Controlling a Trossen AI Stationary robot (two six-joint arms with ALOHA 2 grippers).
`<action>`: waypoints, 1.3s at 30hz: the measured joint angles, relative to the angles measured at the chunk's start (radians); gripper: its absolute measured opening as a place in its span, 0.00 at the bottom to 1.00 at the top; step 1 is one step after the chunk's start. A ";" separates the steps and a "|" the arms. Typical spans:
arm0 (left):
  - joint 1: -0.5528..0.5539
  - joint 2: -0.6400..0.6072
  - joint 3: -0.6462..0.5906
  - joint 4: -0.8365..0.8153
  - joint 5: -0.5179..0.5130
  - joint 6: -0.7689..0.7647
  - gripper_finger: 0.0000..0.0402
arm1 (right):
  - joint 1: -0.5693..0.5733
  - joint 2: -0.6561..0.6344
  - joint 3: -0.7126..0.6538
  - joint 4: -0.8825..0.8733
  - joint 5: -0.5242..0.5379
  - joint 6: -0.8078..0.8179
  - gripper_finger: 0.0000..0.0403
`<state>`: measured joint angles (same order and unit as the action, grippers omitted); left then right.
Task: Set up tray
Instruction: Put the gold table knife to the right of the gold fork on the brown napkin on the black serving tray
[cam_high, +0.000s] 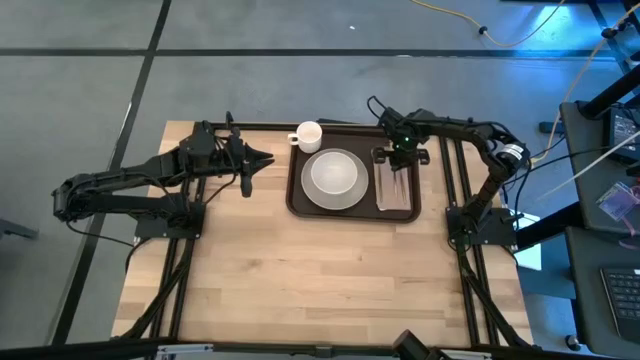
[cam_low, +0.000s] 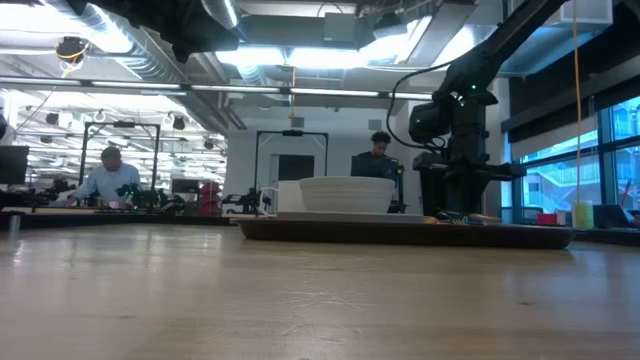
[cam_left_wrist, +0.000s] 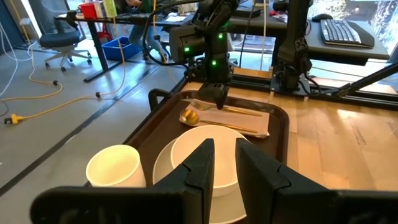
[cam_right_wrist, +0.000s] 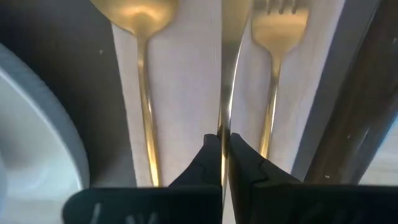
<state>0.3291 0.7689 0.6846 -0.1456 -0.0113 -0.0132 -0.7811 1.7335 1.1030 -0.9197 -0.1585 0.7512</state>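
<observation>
Tray: I see the tray at the far middle of the counter, flat and squared up.
Already on it: the white plate with a bowl in it sits centre; the napkin lies just right of the plate, carrying a gold spoon and fork.
Cup: the white cup stands at the tray's far left corner.
Right claw: my right claw is low over the napkin, clenched on a thin gold knife between spoon and fork.
Left claw: the left claw waits left of the tray, slightly parted, grasping nothing.
Left to do: I judge only letting go of the knife and pulling back.
</observation>
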 joint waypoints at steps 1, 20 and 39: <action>0.000 0.000 0.000 -0.002 0.000 0.000 0.15 | 0.000 0.000 -0.006 0.002 0.000 0.003 0.00; 0.000 0.000 0.000 -0.016 0.000 0.008 0.15 | 0.003 0.044 -0.043 0.055 -0.031 0.028 0.00; 0.000 0.000 0.000 -0.016 0.000 0.008 0.15 | 0.009 0.066 -0.043 0.089 -0.047 0.032 0.10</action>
<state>0.3290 0.7685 0.6846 -0.1619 -0.0109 -0.0048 -0.7719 1.7992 1.0599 -0.8303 -0.2054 0.7830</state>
